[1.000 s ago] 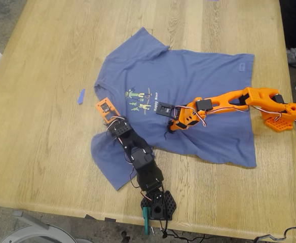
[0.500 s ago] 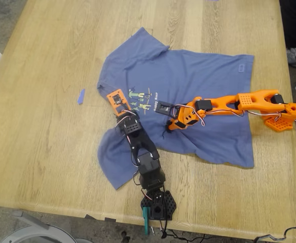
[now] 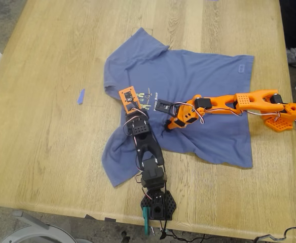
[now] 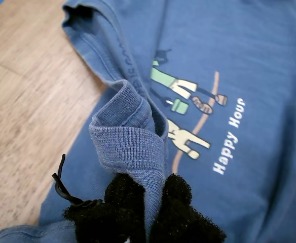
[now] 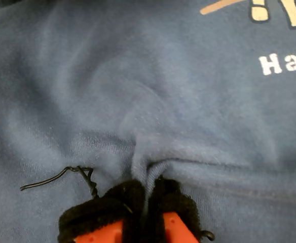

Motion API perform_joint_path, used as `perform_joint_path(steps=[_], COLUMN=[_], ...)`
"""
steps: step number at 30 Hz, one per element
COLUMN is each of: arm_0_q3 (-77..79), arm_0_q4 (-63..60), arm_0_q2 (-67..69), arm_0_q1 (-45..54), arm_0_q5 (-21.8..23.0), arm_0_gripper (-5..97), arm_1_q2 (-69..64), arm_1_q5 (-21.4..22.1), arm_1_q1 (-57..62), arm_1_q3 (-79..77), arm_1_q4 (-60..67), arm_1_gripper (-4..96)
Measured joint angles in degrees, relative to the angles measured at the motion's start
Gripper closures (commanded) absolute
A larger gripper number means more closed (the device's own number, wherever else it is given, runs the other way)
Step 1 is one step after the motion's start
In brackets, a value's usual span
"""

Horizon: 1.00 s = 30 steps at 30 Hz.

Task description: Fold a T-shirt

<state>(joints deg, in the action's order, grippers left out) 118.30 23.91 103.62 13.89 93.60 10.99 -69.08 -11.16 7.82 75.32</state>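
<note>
A: Where's the T-shirt (image 3: 188,101)?
B: Lying mid-worktop (image 3: 46,61). My first hand (image 4: 147,202) is pinching its ribbed collar; my second hand (image 5: 147,200) is pinching a chest fold.
A: Tip?
B: Carry both w/ even tension, keeping low.

T-shirt (image 3: 198,86) print partly hidden.

T-shirt (image 3: 198,86) spread on table (image 3: 46,152), tape strip (image 3: 80,96) off its exterior-view left, both arm bases at the table's near and exterior-view right edges
</note>
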Motion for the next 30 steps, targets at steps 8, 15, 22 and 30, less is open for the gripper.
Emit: perform_joint_path(steps=[8,15,22,30], arm_0_q3=[0.97,3.87,5.45,5.45], arm_0_q4=[1.32,3.78,3.96,3.96], arm_0_q2=[3.08,8.0,11.6,11.87], arm_0_q1=[-2.72,-4.75,-8.35,-15.91], arm_0_q5=[0.0,0.0,0.0,0.0], arm_0_gripper=[92,92,92,92], arm_1_q2=[2.46,4.92,5.54,6.86], arm_1_q5=[-0.53,-0.53,-0.79,-1.05], arm_1_q1=[2.29,4.22,6.06,8.7], arm_1_q3=[-0.18,-0.18,-0.18,-0.26], arm_1_q4=[7.56,13.71,15.12,16.96], arm_1_gripper=[91.5,91.5,91.5,91.5])
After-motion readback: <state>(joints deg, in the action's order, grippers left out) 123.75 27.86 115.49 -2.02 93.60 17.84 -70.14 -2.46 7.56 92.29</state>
